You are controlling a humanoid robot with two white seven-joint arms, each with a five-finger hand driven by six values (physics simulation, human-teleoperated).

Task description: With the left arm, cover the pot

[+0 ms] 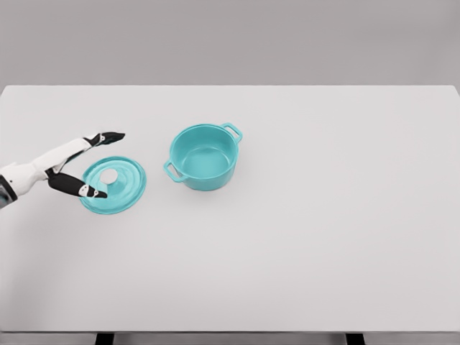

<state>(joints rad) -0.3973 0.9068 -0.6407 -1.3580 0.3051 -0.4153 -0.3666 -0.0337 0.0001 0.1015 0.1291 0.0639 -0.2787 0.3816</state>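
Observation:
A teal pot [204, 157] with two side handles stands uncovered on the white table, left of centre. Its teal lid [115, 185] with a pale round knob lies flat on the table to the pot's left. My left hand [97, 165] comes in from the left edge and hovers at the lid's left side. Its fingers are spread: the upper fingers [108, 136] reach past the lid's far rim, the thumb [77, 186] lies over the lid's near left part. The knob sits between them, untouched. The right arm does not show.
The white table [323, 230] stretches wide to the right and front of the pot. Its far edge meets a grey wall. Two dark table legs show at the bottom edge.

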